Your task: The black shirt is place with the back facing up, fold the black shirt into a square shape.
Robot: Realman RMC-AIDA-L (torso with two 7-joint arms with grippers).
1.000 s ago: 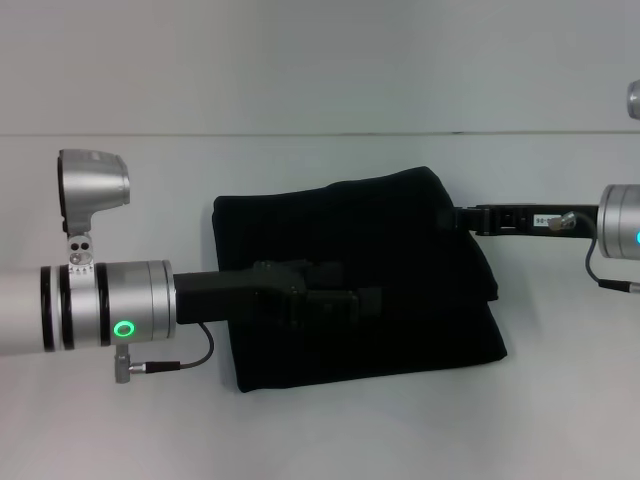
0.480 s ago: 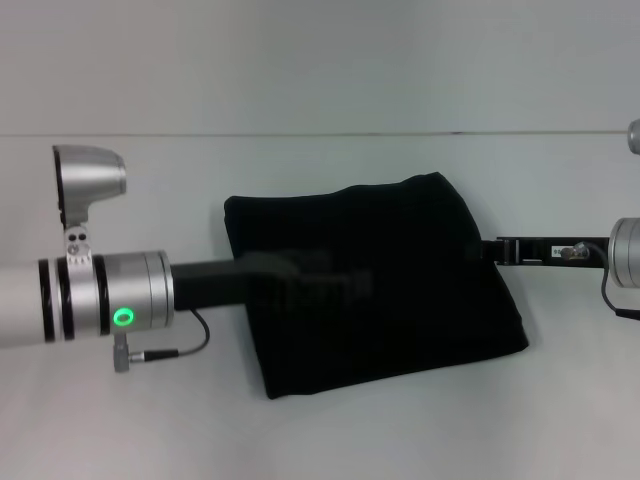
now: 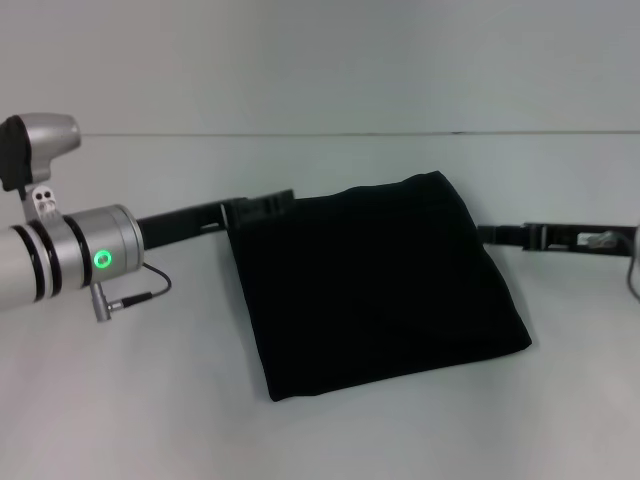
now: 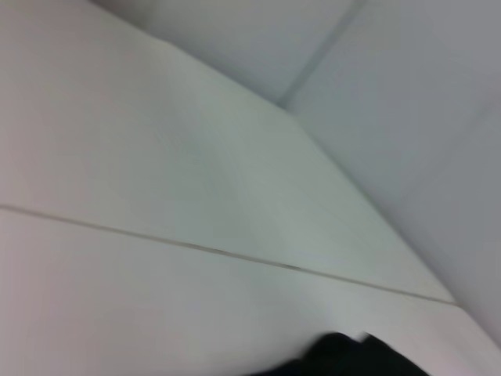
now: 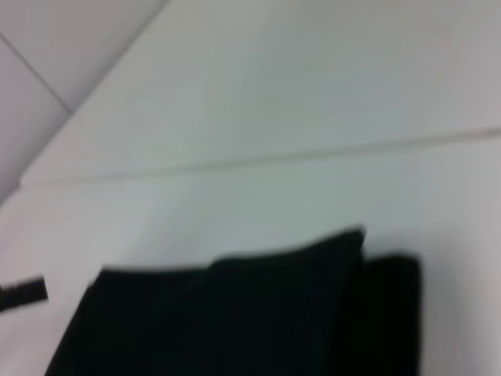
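Both arms have drawn back — left gripper (image 3: 258,209) and right gripper (image 3: 500,235) off the black shirt (image 3: 375,280); whether either claw is open cannot be told; folded roughly square — apparently done.

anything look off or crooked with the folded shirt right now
Slightly. The black shirt is folded into a rough square but lies rotated on the table, its edges askew to the table's seam line. The left gripper and right gripper sit at opposite sides.

Shirt (image 3: 375,285): soft black cloth, matt, smooth-lying with no sheen. Table (image 3: 300,430): smooth, pale, matt surface. Left arm (image 3: 75,262): brushed silver metal, satin gloss. Both grippers, left (image 3: 250,211) and right (image 3: 505,236): matt black finish.
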